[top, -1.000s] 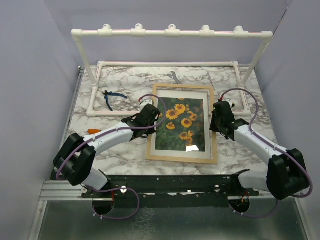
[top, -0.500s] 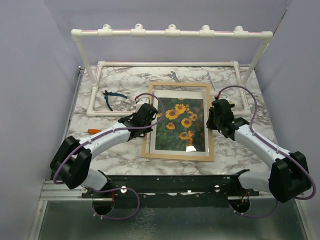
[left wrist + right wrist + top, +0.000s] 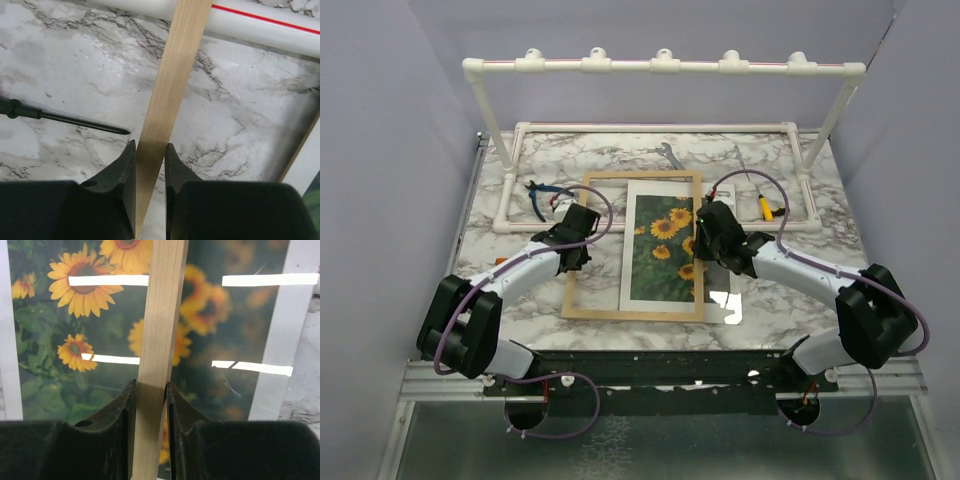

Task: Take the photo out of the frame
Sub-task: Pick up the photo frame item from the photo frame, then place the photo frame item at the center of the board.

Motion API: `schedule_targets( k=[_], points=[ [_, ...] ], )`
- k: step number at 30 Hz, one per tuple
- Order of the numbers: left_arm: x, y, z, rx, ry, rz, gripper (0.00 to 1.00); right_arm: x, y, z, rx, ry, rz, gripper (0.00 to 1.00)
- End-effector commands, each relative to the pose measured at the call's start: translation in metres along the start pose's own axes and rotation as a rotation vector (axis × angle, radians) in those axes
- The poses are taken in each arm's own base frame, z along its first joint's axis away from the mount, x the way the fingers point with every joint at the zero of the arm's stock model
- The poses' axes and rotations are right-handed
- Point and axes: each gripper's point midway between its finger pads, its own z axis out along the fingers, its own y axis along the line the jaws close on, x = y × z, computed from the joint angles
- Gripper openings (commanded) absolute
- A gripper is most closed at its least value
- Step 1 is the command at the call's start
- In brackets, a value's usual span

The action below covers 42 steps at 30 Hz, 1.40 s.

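The frame is a thin light-wood rectangle, and marble shows through its left part. The photo, yellow sunflowers on its white mat, lies under the frame's right part and sticks out past the frame's right bar. My left gripper is shut on the frame's left bar, seen between its fingers. My right gripper is shut on the frame's right bar, which crosses above the photo; the gripper is in the right wrist view.
A white PVC pipe rack stands across the back, its base pipe near the frame's far edge. Blue pliers lie left of the frame, with a black tool tip. A yellow screwdriver lies at right.
Both grippers have carried the wooden frame to the left. The photo and its mat stayed about where they were, so they now show past the frame's right bar.
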Motion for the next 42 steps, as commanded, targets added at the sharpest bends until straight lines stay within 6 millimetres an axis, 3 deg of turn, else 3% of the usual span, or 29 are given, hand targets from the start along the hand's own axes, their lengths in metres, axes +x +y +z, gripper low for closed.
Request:
schedule_targets(
  k=[1, 3, 8, 12, 24, 29, 34, 37, 39, 40, 42],
  points=[
    [-0.028, 0.011, 0.004, -0.053, -0.093, -0.121, 0.10, -0.009, 0.052, -0.001, -0.132, -0.015, 0.024, 0.16],
    [-0.033, 0.012, 0.005, -0.061, -0.096, -0.122, 0.19, -0.006, 0.062, 0.001, -0.145, -0.007, 0.025, 0.16],
    [-0.043, 0.018, 0.001, -0.087, -0.127, -0.162, 0.65, 0.000, 0.082, 0.003, -0.181, -0.001, 0.048, 0.19],
    [-0.048, 0.020, -0.006, -0.083, -0.156, -0.186, 0.84, 0.004, 0.091, 0.007, -0.196, 0.002, 0.076, 0.20],
    [-0.052, 0.019, -0.016, -0.054, -0.172, -0.196, 0.89, 0.000, 0.092, 0.015, -0.157, -0.059, 0.194, 0.22],
    [-0.052, -0.004, -0.023, 0.090, -0.162, -0.211, 0.84, -0.007, 0.079, 0.013, -0.102, -0.104, 0.202, 0.23],
    [-0.055, -0.010, -0.037, 0.165, -0.183, -0.220, 0.82, -0.007, 0.086, 0.012, -0.140, -0.098, 0.172, 0.30],
    [-0.056, -0.011, -0.044, 0.190, -0.191, -0.226, 0.82, -0.001, 0.092, 0.013, -0.162, -0.084, 0.195, 0.43],
    [-0.053, -0.013, -0.047, 0.207, -0.183, -0.227, 0.82, 0.000, 0.096, 0.013, -0.167, -0.079, 0.198, 0.68],
    [-0.051, -0.014, -0.047, 0.214, -0.176, -0.227, 0.82, -0.001, 0.097, 0.013, -0.168, -0.081, 0.201, 0.73],
    [-0.047, -0.017, -0.048, 0.233, -0.160, -0.220, 0.82, -0.004, 0.094, 0.011, -0.154, -0.091, 0.201, 0.74]
  ],
)
